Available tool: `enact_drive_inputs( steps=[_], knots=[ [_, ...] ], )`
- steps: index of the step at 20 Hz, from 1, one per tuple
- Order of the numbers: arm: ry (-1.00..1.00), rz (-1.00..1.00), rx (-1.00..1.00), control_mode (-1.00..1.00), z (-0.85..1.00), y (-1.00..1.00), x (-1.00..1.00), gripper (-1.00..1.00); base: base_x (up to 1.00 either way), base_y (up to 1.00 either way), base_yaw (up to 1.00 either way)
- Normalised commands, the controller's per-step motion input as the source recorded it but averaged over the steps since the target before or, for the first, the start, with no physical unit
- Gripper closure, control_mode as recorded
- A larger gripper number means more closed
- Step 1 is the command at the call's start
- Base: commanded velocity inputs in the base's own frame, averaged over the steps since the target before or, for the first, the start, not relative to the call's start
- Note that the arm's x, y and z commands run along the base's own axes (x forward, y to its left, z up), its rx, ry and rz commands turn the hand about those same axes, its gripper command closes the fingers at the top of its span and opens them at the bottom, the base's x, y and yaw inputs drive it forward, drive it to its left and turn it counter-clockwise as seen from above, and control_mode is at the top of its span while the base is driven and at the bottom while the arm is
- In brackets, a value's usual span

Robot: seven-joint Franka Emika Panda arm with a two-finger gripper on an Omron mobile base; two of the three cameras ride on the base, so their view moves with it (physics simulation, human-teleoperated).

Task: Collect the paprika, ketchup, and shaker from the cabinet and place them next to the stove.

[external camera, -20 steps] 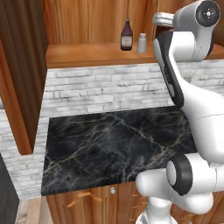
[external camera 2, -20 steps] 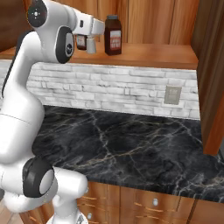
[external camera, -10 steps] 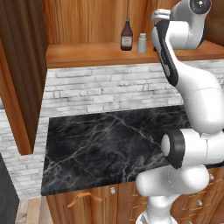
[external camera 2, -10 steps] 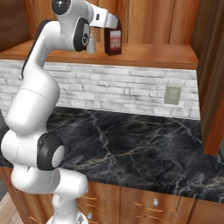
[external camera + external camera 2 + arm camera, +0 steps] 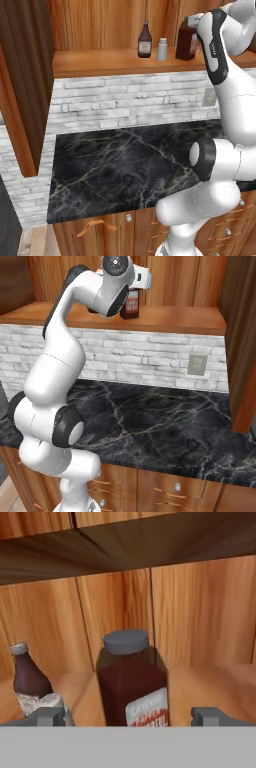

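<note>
base views flank cabinet (image 5: pixel 100 60), hand view close

On the shelf board of the cabinet (image 5: pixel 115 62), three things stand in a row in the left base view: the ketchup (image 5: pixel 145 41) leftmost, the shaker (image 5: pixel 162 49) just beside it on its right, and the paprika (image 5: pixel 187 45) further right, near the arm. In the hand view the paprika (image 5: pixel 132 682) stands straight ahead, between the two finger tips and apart from both, with the ketchup (image 5: pixel 28 684) to its left. Below the shelf runs a brick wall (image 5: pixel 130 105), and before it lies the desk (image 5: pixel 130 170), with drawers (image 5: pixel 175 488) under its front edge.
</note>
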Motion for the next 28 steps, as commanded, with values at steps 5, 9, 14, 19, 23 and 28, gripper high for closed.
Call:
enact_drive_inputs(
  steps=[5, 9, 14, 19, 23, 28],
  knots=[
    [0.0, 0.26, -0.01, -1.0, -0.3, -0.37, 0.0, -1.0, 0.0, 0.0, 0.0],
    [0.0, 0.16, 0.0, -1.0, -0.09, -0.12, 0.0, -1.0, 0.0, 0.0, 0.0],
    [0.02, 0.06, 0.0, -1.0, 0.0, 0.0, 0.03, -1.0, 0.0, 0.0, 0.0],
    [0.01, 0.08, 0.0, -1.0, -0.01, 0.0, 0.13, -1.0, 0.0, 0.0, 0.0],
    [0.0, 0.1, 0.0, -1.0, -0.01, -0.06, 0.18, -1.0, 0.0, 0.0, 0.0],
    [0.0, 0.02, 0.0, -1.0, 0.0, -0.02, 0.12, -1.0, 0.0, 0.0, 0.0]
  ],
)
